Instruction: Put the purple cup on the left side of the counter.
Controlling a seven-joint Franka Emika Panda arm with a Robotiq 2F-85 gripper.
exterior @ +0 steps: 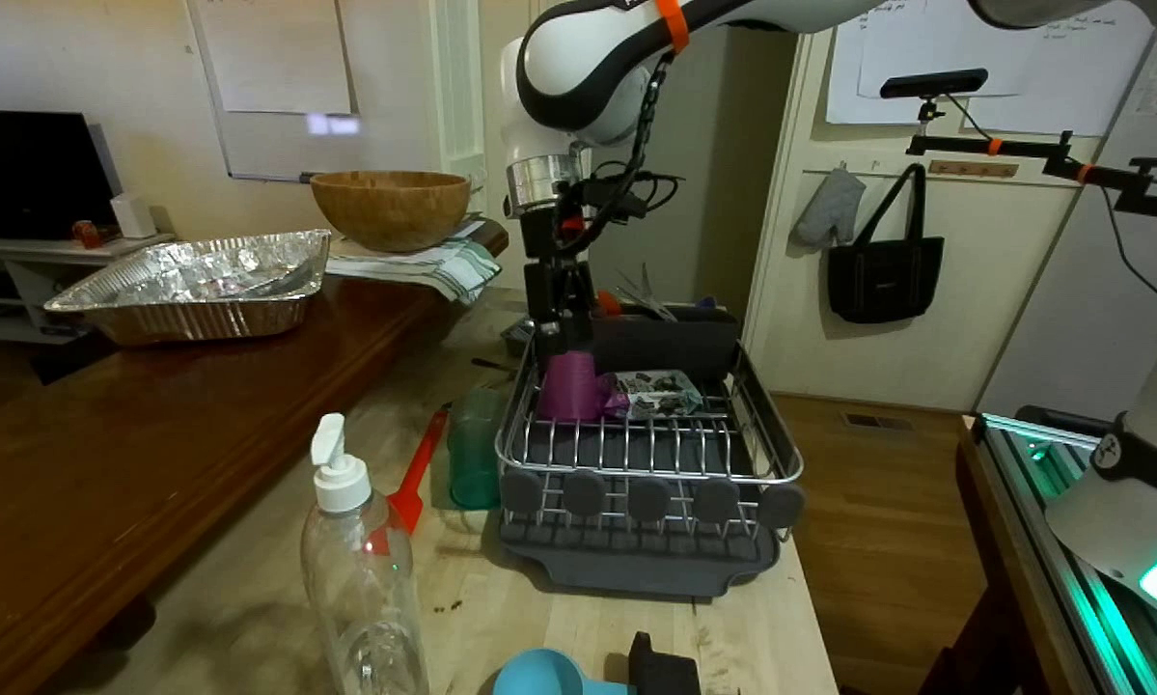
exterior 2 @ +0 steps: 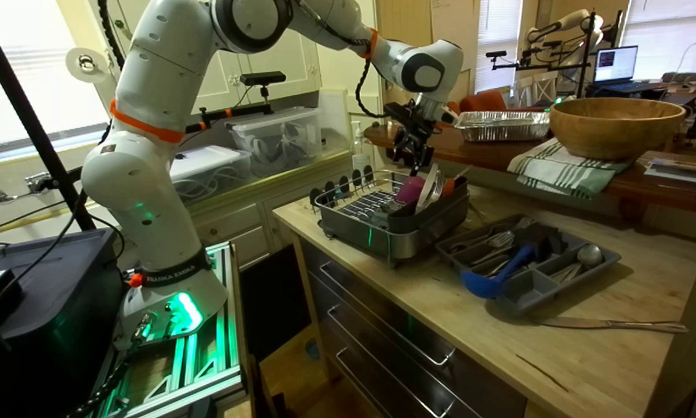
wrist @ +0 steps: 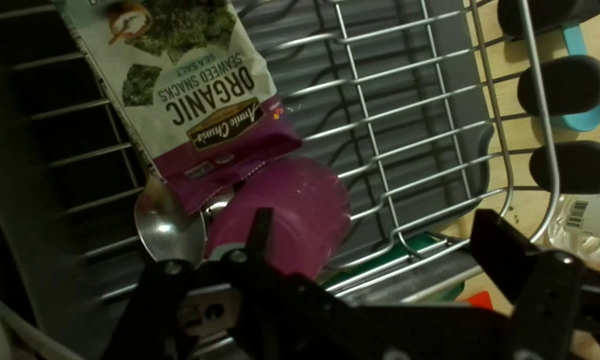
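The jaws stand wide apart, holding nothing — best centre them over the cup point(wrist: 300, 205) inside the rack point(exterior: 636, 569), clear of the packet point(wrist: 199, 95), before closing.

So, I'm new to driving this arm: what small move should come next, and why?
Probably shift the open gripper toward the spoon before closing: in the wrist view, one finger overlaps the purple cup while the other stands well off it, so the cup doesn't appear to sit between them. Contact can't be told.
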